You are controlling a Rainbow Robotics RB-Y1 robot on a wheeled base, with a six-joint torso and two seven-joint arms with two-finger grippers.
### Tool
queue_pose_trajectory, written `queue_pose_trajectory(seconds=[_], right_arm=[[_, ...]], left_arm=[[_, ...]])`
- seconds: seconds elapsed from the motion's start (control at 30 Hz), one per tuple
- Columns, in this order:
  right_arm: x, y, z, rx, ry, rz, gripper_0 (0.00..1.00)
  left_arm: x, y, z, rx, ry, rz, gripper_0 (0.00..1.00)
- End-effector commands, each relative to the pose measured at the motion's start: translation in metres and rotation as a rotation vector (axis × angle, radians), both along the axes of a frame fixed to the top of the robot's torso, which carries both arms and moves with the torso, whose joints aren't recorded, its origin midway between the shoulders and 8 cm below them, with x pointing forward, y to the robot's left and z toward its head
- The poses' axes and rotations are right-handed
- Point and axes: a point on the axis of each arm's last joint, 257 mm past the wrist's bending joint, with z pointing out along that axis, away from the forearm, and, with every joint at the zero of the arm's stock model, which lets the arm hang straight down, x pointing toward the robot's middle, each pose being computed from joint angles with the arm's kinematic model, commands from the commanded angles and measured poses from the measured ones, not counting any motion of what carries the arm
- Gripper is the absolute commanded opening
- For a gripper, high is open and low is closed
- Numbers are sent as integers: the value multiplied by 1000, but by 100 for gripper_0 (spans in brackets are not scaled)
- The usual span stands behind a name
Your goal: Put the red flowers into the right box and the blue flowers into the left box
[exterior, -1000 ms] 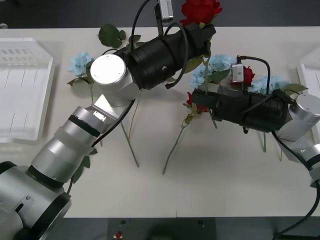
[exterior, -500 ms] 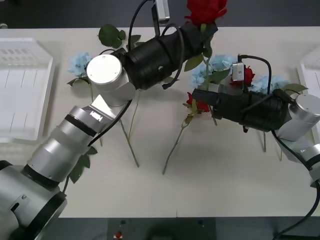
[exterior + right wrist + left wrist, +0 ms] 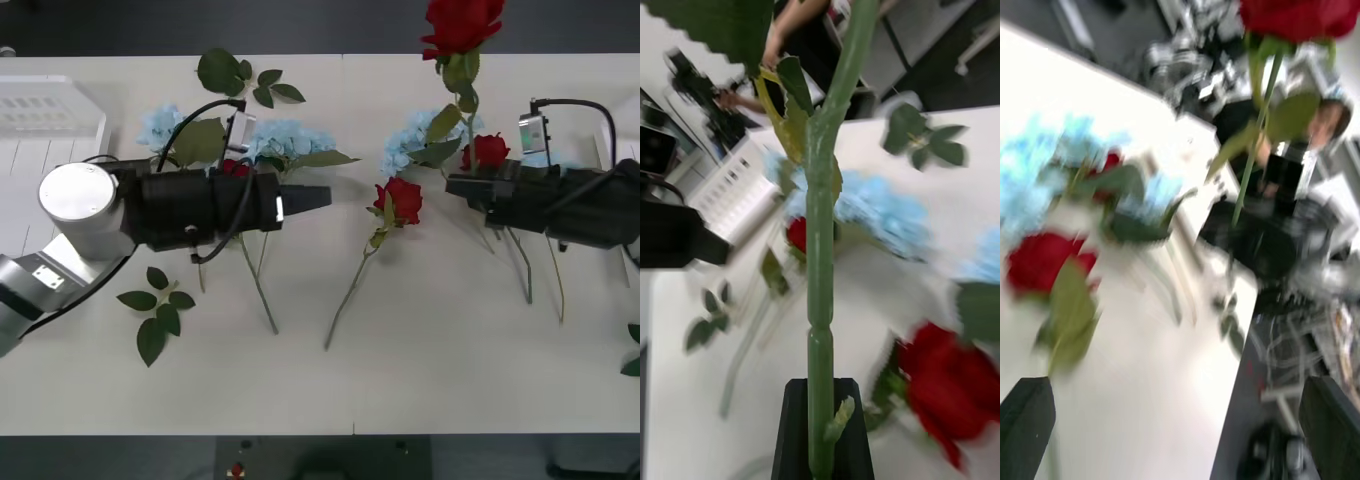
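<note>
Two arms are reaching over the counter (image 3: 420, 390). Right end effector (image 3: 452, 183) is clamping one red flower's stem (image 3: 820, 300) upright, bloom (image 3: 460, 22) high at far right; left end effector (image 3: 325, 197), fingers spread and empty, is hovering beside blue flowers (image 3: 285, 138).

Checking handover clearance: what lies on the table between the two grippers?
Front view: between the open left gripper and the right gripper, shut on a raised rose stem, lies one red rose.

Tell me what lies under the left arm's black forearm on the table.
Under the left arm, a small red flower peeks out beside blue flowers; green stems run out below it. Where stems meet blooms is covered. The left gripper is open.
</note>
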Motion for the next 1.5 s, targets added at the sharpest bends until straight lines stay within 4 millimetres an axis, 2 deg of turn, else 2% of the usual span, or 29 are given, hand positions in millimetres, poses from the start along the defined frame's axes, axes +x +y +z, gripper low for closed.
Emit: queue_pose_trajectory(seconds=[0.03,0.07,0.1,0.17,0.2,0.3,0.33,0.4,0.43,0.53,0.63,0.73,0.83,1.0,1.13,1.23,1.33,1.5], right_arm=[[17,-67,35,-106,54,-108,0],[18,-87,37,-123,87,-143,0],[18,-95,38,-132,102,-158,0],[17,-134,38,-163,178,-229,0],[16,-144,38,-165,200,-250,0],[18,-208,34,-194,298,-401,0],[17,-219,33,-198,310,-425,0],[14,-254,29,-205,363,-506,0],[13,-263,27,-212,373,-527,0],[9,-313,15,-298,388,-632,0],[11,-343,6,-371,370,-705,0],[13,-366,-2,-445,348,-761,0],[12,-388,-14,-507,339,-819,0],[13,-426,-45,-576,325,-939,0],[17,-443,-67,-613,298,-1013,0],[22,-452,-77,-636,275,-1056,0],[26,-455,-80,-657,268,-1073,0],[21,-474,-81,-743,256,-1094,0]], left_arm=[[-4,50,-1,106,-43,-17,94],[-2,67,-6,141,-39,-7,95],[0,75,-8,160,-38,-4,94],[7,111,-18,249,-39,13,94],[11,121,-21,276,-40,21,94],[34,177,-27,424,-63,87,94],[38,186,-26,450,-67,99,94],[50,216,-30,537,-44,155,94],[54,223,-30,559,-40,173,94],[72,250,-30,639,-14,282,100],[87,261,-31,672,28,374,100],[98,264,-33,683,69,449,100],[108,258,-37,688,93,503,100],[124,246,-47,720,108,579,100],[131,233,-56,758,109,615,100],[135,226,-66,779,103,647,100],[138,223,-74,800,98,677,100],[140,220,-84,826,94,705,100]])
